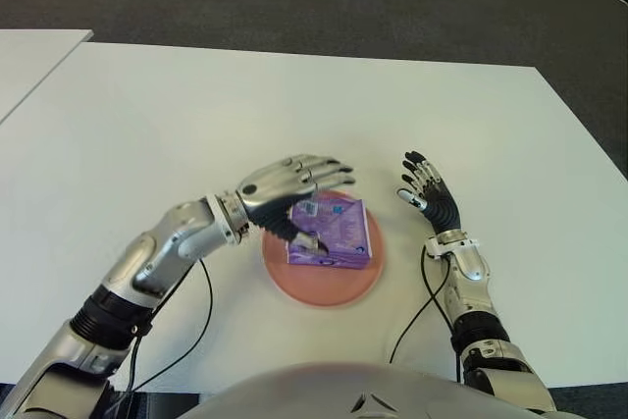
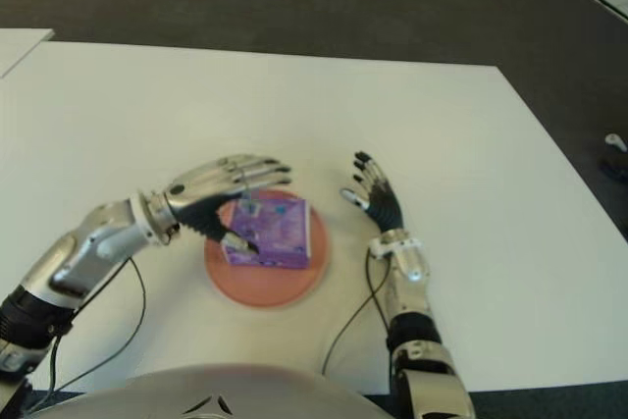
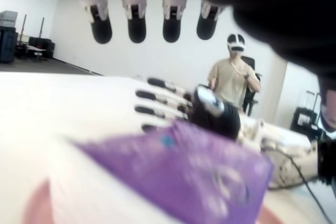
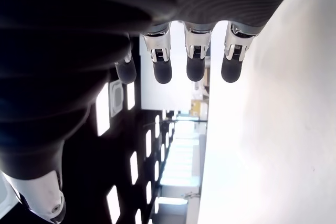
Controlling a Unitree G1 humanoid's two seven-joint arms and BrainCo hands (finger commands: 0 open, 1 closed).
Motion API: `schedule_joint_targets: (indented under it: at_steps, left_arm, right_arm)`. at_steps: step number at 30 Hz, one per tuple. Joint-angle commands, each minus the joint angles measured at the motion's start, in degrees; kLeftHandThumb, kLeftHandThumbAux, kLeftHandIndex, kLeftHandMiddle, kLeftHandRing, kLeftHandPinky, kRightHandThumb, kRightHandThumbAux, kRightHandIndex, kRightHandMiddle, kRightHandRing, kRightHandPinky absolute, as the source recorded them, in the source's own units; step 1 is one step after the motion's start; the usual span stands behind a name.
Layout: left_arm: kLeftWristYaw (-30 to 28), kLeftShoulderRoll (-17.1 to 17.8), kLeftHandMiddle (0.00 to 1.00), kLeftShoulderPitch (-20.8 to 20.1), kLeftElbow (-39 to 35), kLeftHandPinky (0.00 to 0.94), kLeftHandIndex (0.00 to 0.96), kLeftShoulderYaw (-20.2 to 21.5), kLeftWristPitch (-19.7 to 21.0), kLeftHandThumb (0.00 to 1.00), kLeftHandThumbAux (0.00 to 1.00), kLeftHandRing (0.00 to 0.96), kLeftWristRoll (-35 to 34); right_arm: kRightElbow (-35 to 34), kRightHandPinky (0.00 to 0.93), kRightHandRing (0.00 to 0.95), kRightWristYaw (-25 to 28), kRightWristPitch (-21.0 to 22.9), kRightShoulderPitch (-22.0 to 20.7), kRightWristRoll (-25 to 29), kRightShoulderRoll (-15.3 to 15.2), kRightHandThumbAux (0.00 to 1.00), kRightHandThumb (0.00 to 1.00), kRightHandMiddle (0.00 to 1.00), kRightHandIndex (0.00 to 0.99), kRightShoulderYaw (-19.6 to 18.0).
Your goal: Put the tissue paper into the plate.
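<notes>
**Tissue pack lies in the plate under the open left hand**

The white table (image 1: 147, 115) spreads wide around both hands. On it, directly beneath the left hand (image 1: 289, 188), sits the round pink plate (image 1: 324, 287), its rim showing on the side nearer the robot's body and toward the right hand. The left hand is held over the plate's far-left part, palm down, its fingers (image 1: 329, 169) extended and loosely spread with the thumb lowered toward the plate; they close on nothing. In the left wrist view the fingertips hang clear above the pack with open space between.

The purple tissue pack (image 1: 334, 233) lies flat inside the plate, just below and slightly to the right of the left hand's palm, partly covered by the thumb in the eye views. Whether the thumb touches the pack cannot be told.

The right hand (image 1: 432, 198) shows just to the right of the plate, apart from it, fingers straight and spread, holding nothing.

A person (image 3: 231, 80) wearing a headset appears in the background of the left wrist view, beyond the right hand.

Black cables (image 1: 417, 316) trail across the table from each forearm.
</notes>
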Motion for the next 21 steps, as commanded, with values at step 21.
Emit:
schedule_joint_targets:
  at_steps: [21]
  left_arm:
    - [7.5, -13.4, 0.000, -2.7, 14.6, 0.000, 0.000, 16.4, 7.5, 0.001, 0.480, 0.000, -29.5]
  right_arm:
    - [5.9, 0.000, 0.000, 0.9, 5.4, 6.0, 0.9, 3.7, 0.689, 0.000, 0.000, 0.000, 0.5]
